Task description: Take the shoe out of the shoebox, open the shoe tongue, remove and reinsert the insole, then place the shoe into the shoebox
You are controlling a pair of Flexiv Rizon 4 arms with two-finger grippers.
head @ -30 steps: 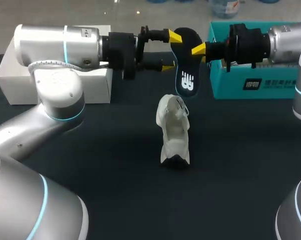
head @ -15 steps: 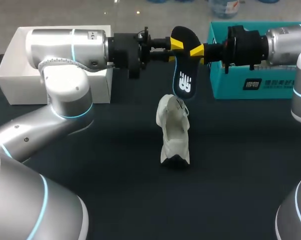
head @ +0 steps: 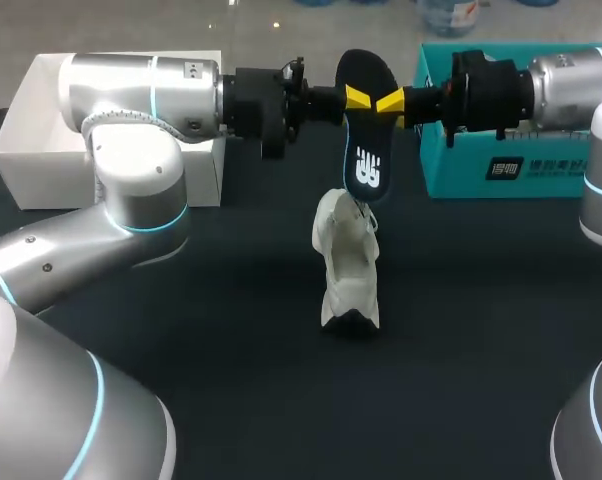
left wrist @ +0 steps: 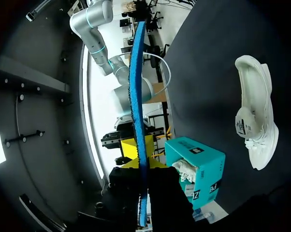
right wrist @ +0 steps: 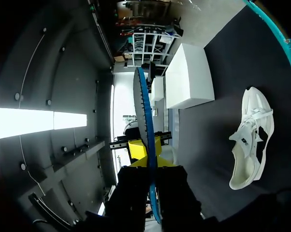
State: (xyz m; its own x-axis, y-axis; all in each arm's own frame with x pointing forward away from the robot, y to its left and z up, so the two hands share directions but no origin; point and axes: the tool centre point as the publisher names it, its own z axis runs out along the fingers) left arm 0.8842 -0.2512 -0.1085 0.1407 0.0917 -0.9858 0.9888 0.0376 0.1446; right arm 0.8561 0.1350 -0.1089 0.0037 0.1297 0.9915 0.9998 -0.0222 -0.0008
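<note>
The dark insole point(head: 369, 165) hangs upright in the air over the middle of the bench point(head: 231, 340), toe end up and heel end down, its lower tip just above the white shoe point(head: 347, 265). Both hands grip it near its upper part. The left hand point(head: 353, 97) comes in from the left and is closed on one edge, and the right hand point(head: 391, 101) comes in from the right and is closed on the opposite edge, so their yellow tips nearly meet across it. In both wrist views the insole shows edge-on as a thin blue strip running up from between the fingers. The shoe rests on the bench with its opening up and tongue pulled open, apart from both boxes. The white box point(head: 31, 165) sits at the far left, and the teal shoebox point(head: 526, 170) at the far right.
</note>
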